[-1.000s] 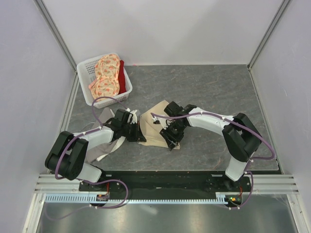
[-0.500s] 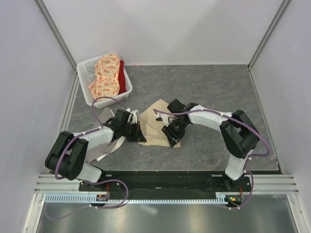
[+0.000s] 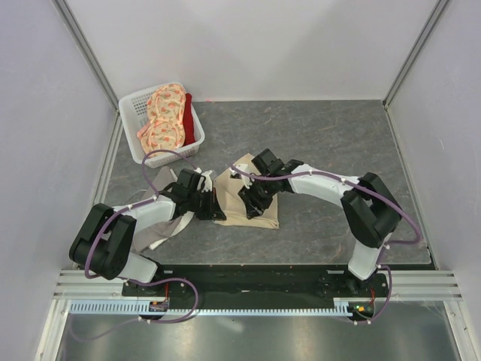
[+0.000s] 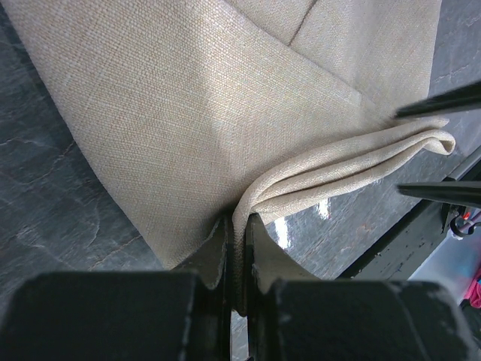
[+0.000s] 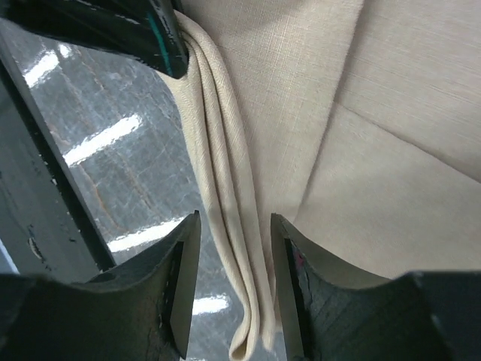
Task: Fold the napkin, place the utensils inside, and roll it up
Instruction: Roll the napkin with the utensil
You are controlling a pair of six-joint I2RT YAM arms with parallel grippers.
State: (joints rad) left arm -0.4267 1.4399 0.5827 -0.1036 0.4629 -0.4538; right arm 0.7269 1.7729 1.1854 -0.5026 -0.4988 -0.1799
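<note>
The beige napkin [image 3: 255, 214] lies folded on the dark table between the two arms. My left gripper [image 3: 216, 209] is shut on its left folded edge; the left wrist view shows the cloth [image 4: 195, 113] pinched between the jaws [image 4: 237, 244]. My right gripper [image 3: 246, 200] is open over the napkin's middle. In the right wrist view its jaws [image 5: 234, 278] stand on either side of the layered edge [image 5: 225, 188] without closing on it. The left gripper's finger [image 5: 143, 37] shows at the top left of that view. The fork is not in view.
A white basket [image 3: 131, 104] with orange floral cloth [image 3: 165, 116] and a red item stands at the back left. A grey-and-white cloth [image 3: 161, 229] lies under my left arm. A black rail [image 3: 255, 280] runs along the near edge.
My right gripper has moved left along the napkin, from its near right corner to the middle close to the left gripper. The napkin's right side now lies flat. The left gripper has held still.
</note>
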